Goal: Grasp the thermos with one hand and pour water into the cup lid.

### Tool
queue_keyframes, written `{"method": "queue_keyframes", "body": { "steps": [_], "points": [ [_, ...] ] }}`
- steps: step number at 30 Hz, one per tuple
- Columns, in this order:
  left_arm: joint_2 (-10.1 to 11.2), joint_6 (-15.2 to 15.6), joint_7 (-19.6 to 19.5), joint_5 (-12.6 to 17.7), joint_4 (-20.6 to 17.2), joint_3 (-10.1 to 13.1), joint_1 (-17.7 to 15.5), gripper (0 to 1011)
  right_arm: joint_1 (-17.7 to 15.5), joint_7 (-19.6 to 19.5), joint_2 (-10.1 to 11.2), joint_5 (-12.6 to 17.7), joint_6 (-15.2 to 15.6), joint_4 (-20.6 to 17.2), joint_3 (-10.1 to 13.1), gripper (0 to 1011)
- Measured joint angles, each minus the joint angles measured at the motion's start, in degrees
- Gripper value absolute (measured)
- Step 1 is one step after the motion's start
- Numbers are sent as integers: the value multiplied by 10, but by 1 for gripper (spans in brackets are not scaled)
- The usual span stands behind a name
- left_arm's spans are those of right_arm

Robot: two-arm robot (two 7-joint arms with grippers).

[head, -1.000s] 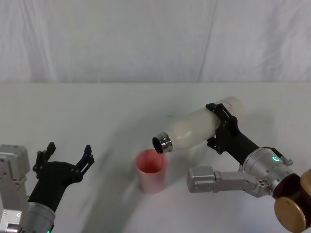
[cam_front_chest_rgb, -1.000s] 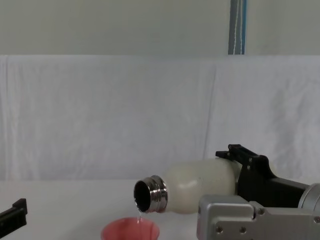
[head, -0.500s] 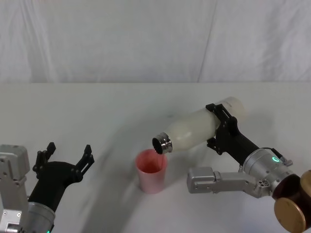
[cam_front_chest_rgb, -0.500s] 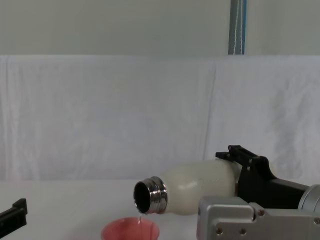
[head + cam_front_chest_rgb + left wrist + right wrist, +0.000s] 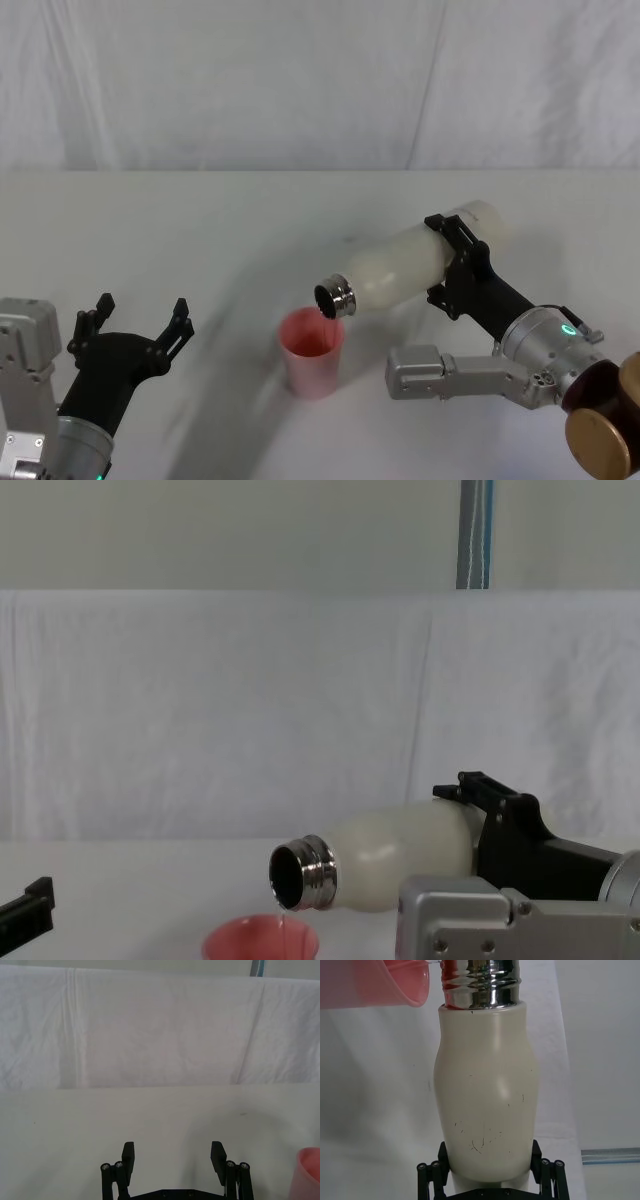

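Observation:
The cream-white thermos [image 5: 405, 264] [image 5: 400, 855] [image 5: 487, 1085] lies tipped nearly flat in the air, its steel neck [image 5: 334, 297] over the pink cup lid [image 5: 312, 352] [image 5: 261, 942] [image 5: 375, 982]. A thin stream of water [image 5: 283, 926] runs from the neck into the cup lid. My right gripper [image 5: 458, 268] [image 5: 490, 1172] is shut on the thermos's lower body. The cup lid stands upright on the white table [image 5: 200, 230]. My left gripper [image 5: 135, 318] [image 5: 172, 1155] rests open at the front left, holding nothing, with the cup lid's edge [image 5: 307, 1172] off to its side.
A white cloth backdrop [image 5: 300, 80] hangs behind the table. The right arm's grey body [image 5: 450, 370] lies low just right of the cup lid. A blue-and-grey post [image 5: 475, 535] stands behind the backdrop.
The thermos has barely moved and its neck is still over the cup lid. Water keeps trickling. The left arm has not moved.

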Motion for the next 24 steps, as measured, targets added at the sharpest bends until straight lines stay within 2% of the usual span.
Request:
{"method": "queue_keyframes", "body": {
  "steps": [24],
  "points": [
    [0, 0, 0, 0, 0, 0, 0, 1001, 2, 0, 0, -2, 0, -1, 0, 953]
  ]
}}
